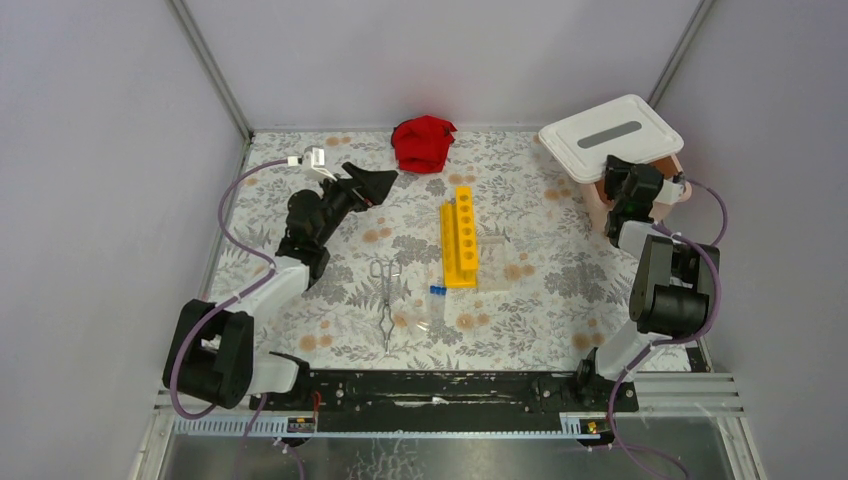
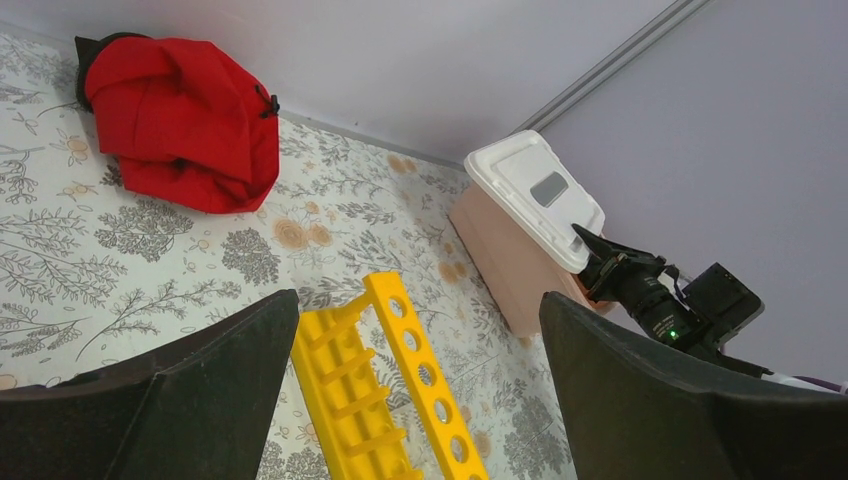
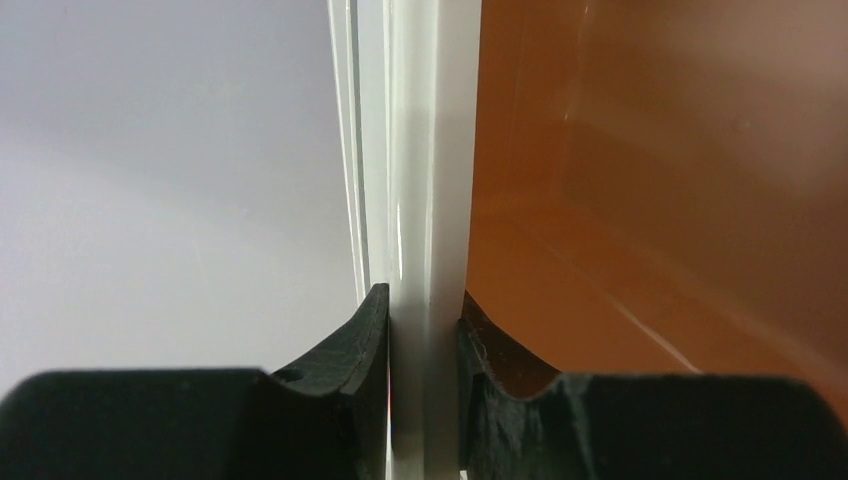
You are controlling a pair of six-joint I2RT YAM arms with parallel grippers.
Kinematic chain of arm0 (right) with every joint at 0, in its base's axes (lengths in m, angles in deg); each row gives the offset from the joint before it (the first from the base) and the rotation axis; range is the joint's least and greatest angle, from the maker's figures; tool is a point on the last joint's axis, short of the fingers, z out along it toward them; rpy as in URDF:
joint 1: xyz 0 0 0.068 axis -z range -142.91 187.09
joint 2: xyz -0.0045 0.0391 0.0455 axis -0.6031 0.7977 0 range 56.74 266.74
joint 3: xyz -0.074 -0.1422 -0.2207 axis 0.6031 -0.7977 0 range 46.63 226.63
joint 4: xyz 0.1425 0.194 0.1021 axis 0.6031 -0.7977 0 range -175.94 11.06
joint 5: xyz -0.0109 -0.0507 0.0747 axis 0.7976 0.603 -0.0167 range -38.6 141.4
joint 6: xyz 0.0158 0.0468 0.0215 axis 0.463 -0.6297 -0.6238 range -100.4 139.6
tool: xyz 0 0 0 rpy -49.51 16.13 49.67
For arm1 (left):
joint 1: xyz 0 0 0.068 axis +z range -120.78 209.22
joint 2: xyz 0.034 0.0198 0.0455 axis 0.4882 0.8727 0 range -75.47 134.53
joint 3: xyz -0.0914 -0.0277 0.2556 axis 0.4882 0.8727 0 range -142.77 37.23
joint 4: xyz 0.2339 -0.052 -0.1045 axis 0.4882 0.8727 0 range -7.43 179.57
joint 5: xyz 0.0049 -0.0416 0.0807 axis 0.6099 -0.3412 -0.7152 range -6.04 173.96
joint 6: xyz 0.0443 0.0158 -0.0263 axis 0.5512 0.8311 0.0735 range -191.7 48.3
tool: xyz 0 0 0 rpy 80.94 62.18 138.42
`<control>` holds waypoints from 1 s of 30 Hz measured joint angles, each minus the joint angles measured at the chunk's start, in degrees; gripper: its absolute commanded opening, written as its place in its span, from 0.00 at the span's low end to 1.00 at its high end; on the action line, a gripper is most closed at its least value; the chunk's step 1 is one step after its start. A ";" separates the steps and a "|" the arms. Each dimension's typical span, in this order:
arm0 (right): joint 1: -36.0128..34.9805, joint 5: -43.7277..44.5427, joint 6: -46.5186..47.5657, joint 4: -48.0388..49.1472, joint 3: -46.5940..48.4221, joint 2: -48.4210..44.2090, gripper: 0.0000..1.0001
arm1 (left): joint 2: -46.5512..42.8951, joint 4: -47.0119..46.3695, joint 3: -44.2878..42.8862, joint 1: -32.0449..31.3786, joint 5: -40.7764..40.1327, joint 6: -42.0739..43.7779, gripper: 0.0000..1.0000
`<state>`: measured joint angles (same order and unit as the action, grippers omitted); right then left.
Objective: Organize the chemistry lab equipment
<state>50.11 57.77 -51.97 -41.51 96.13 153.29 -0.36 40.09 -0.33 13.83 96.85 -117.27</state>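
Note:
The long yellow test-tube rack (image 1: 459, 243) lies on the floral table mid-scene, and it also shows in the left wrist view (image 2: 400, 390). Small blue-capped tubes (image 1: 437, 291) lie at its near end. Thin metal tongs (image 1: 384, 300) lie left of it. The pinkish bin (image 1: 594, 193) stands at the back right under its white lid (image 1: 610, 135). My right gripper (image 1: 614, 172) is shut on the lid's edge (image 3: 425, 200), beside the bin's wall (image 3: 650, 200). My left gripper (image 1: 385, 180) is open and empty, above the table left of the rack's far end (image 2: 418, 298).
A crumpled red cloth (image 1: 423, 142) lies at the back centre against the wall, and it also shows in the left wrist view (image 2: 180, 120). Grey walls close in the table on the left, back and right. The bin (image 2: 510, 260) sits close to the right wall.

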 measured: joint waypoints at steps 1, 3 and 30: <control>0.02 -0.31 -0.31 0.24 0.00 0.09 0.00 | 0.15 0.00 0.00 0.00 0.00 -0.02 0.99; 0.02 -0.85 -0.81 0.72 0.00 0.22 0.00 | 0.55 -0.02 0.00 0.00 0.02 -0.07 0.99; -6.05 -8.48 -13.42 3.23 -0.31 1.97 0.00 | 1.36 0.02 -2.25 -1.64 0.02 -0.39 0.99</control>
<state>44.05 49.29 -65.39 -38.28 95.82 155.26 1.00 40.12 -2.58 12.19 96.87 -117.66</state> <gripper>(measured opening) 0.286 0.987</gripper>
